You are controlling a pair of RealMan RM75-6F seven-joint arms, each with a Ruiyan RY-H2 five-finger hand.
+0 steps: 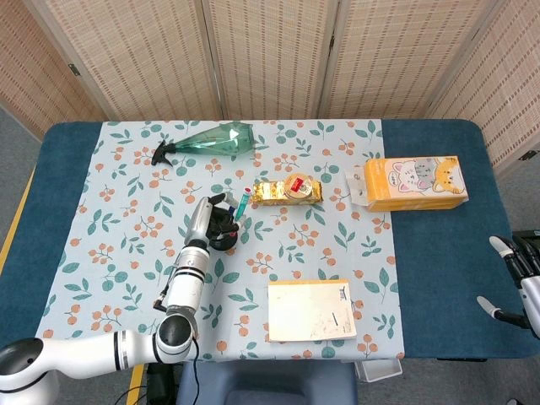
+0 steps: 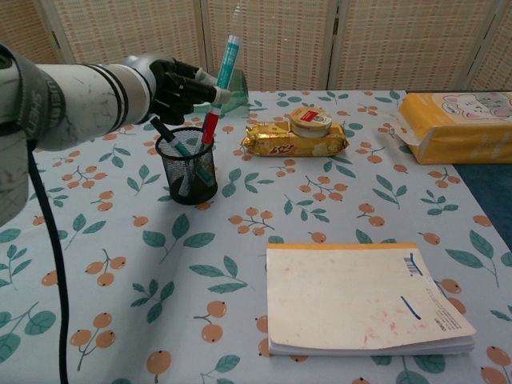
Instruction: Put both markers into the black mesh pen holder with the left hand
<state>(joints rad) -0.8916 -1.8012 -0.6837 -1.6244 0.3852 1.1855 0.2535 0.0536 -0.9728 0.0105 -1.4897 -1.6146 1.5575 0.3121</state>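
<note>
My left hand [image 2: 178, 80] pinches a teal marker with a red cap [image 2: 221, 84] and holds it nearly upright, red end down. That end is just above the right rim of the black mesh pen holder [image 2: 188, 172]. Other markers [image 2: 186, 150] stand in the holder, one of them black-capped. In the head view the left hand [image 1: 214, 221] covers most of the holder [image 1: 226, 244], and the marker [image 1: 241, 204] sticks out to its right. My right hand [image 1: 518, 276] hangs off the table's right edge, fingers apart and holding nothing.
A green spray bottle [image 1: 211, 141] lies at the back left. A gold snack packet with a small tub on it [image 2: 294, 138] lies right of the holder. An orange cat-print box [image 2: 456, 114] is at the far right, and a notebook [image 2: 360, 300] is in front.
</note>
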